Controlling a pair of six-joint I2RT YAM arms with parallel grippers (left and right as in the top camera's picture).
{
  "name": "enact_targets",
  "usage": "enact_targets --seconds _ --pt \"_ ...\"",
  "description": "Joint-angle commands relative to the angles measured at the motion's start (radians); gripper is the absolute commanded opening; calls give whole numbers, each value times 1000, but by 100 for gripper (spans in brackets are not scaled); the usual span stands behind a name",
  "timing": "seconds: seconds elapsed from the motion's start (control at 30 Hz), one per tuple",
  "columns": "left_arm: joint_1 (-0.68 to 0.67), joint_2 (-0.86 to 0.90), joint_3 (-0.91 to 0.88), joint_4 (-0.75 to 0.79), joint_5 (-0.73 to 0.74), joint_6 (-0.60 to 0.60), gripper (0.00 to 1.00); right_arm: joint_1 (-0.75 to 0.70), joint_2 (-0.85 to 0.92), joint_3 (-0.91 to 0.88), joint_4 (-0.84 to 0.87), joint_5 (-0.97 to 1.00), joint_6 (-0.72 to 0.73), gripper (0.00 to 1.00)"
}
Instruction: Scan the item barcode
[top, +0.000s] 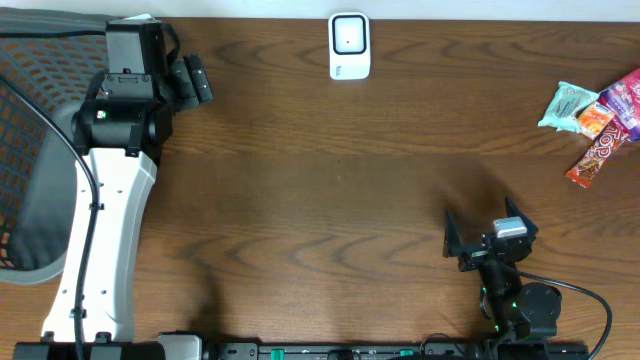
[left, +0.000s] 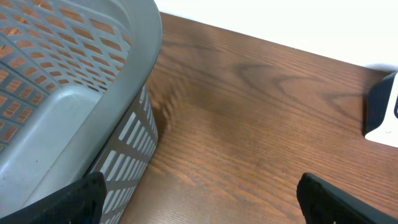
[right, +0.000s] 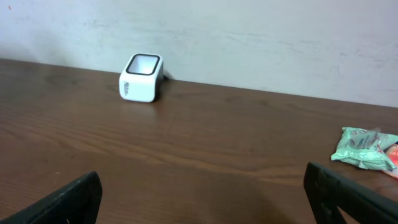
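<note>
Started at the near edge: caught the right gripper (top: 482, 225) low over the table (top: 300, 200), jaws spread wide, nothing between them. Looked ahead from there and off to its right, and spotted the snack packets (top: 596, 122) bunched against the table's right edge, well apart from those open jaws. Picked out a pale green packet (top: 567, 106) on the side nearest the middle of the table, an orange packet (top: 594, 120) just beside it, and a long red wrapper (top: 597, 152) on the near side of the bunch, lying on a slant from near-left to far-right. Could not make out any overlap among them for certain, nor any barcode. Reckoned the right arm much the nearer for the pick, with a reach forward and rightward, and a turn of the wrist likely needed to close across that slanted wrapper rather than along it. Moved on to the far edge: found the white scanner (top: 349, 45) about mid-table, ahead and left of the right gripper. Finished at the far left corner: saw the left gripper (top: 198, 80) beside the grey basket (left: 62, 93), jaws also wide and empty, most of the table's width away from the snacks.
</note>
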Motion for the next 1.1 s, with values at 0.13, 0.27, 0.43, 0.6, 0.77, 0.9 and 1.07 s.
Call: enact_targets --seconds 0.13,0.27,0.43,0.6,0.77,0.9,1.07 --pt "5 6 2 -3 -13 -13 98 -10 -9 -1 -8 21 23 99" --pt "5 6 2 -3 -13 -13 98 -10 -9 -1 -13 53 85 99" --pt "5 6 2 -3 -13 -13 98 -10 -9 0 -20 102 84 99" --pt "5 6 2 -3 -13 -13 98 -10 -9 0 -23 139 81 99" --pt "5 6 2 -3 -13 -13 98 -10 -9 0 -23 139 125 99" --pt "5 6 2 -3 -13 -13 98 -10 -9 0 -23 138 159 99" --pt "5 6 2 -3 -13 -13 98 -10 -9 0 -23 131 104 99"
